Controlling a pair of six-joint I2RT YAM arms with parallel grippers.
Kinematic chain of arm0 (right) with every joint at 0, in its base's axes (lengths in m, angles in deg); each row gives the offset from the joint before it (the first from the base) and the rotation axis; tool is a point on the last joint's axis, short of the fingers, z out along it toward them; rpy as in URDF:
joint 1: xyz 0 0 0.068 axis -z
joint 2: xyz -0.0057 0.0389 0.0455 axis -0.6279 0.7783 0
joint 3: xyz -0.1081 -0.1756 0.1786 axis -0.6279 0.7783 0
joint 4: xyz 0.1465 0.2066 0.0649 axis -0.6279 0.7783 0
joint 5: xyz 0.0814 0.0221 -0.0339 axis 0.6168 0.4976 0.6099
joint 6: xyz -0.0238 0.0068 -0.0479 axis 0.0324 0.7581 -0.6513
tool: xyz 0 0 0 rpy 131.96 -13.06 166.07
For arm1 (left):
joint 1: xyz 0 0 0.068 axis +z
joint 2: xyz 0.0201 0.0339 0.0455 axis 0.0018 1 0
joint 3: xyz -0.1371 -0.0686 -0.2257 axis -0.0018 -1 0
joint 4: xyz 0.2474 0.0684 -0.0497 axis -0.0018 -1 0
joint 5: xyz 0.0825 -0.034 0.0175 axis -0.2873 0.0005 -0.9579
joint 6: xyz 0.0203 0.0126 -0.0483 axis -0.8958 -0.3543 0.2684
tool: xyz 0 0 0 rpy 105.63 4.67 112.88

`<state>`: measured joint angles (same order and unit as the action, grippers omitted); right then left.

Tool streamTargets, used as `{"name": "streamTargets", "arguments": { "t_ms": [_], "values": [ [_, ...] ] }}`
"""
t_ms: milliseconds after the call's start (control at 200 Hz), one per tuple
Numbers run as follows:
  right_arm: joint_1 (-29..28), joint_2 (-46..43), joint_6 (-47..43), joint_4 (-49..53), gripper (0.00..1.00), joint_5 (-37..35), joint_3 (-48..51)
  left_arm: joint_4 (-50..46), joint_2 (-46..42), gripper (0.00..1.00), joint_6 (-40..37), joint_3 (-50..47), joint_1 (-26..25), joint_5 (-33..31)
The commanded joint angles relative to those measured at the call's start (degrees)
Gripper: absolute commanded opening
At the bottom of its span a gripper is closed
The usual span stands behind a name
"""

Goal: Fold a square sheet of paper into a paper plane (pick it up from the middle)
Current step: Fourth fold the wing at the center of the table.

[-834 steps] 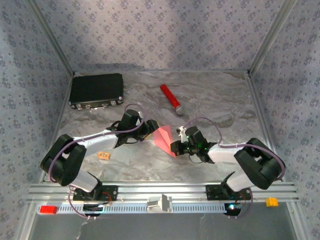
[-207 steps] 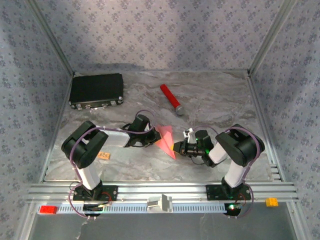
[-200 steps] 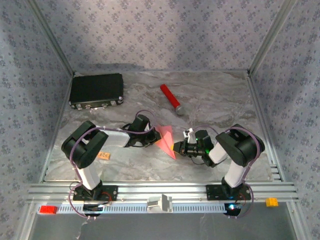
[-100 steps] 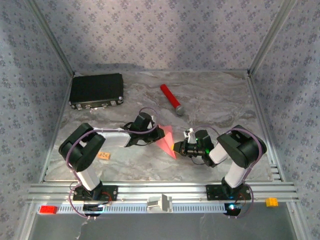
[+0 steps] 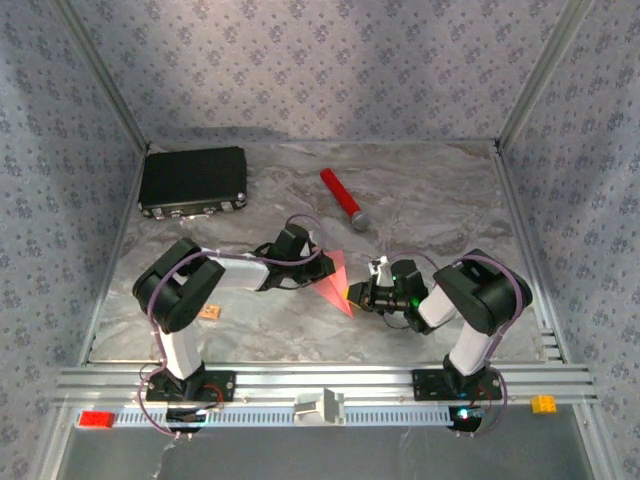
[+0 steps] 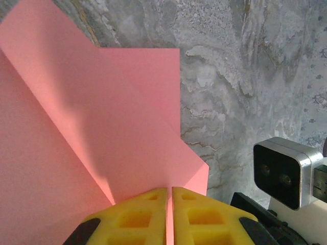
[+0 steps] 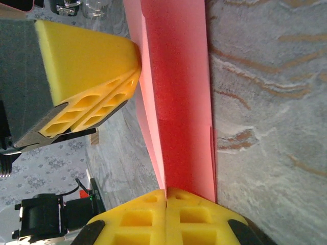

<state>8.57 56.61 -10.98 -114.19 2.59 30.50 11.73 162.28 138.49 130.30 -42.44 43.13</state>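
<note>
Left pincer (image 6: 169,191), right pincer (image 7: 166,193) (two) on one pink sheet (image 6: 102,127)

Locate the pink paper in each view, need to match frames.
Top external: pink paper mid-table, just right of the left gripper.
Left wrist: pink paper across left and centre, down to the bottom edge.
Right wrist: pink paper as an upright band, centre.
Shared landmark: left gripper, shut on the paper; bottom centre, upper left.

Black-and-white arms (image 5: 240,272) carry purple cables (image 5: 303,220); claw fingers (image 6: 202,218) are honeycombed yellow.
</note>
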Motion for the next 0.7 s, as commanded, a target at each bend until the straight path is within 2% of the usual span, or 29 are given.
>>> {"name": "streamTargets", "arguments": {
  "t_ms": [0,700],
  "values": [
    [0.47,1.54,0.76,0.66,0.02,-0.71,0.36,1.49,1.3,0.11,-0.47,2.06,-0.36,1.03],
    [0.75,0.9,1.29,4.03,0.02,-1.23,0.04,-0.42,5.08,0.1,-1.08,4.61,-0.35,1.0]
  ]
}}
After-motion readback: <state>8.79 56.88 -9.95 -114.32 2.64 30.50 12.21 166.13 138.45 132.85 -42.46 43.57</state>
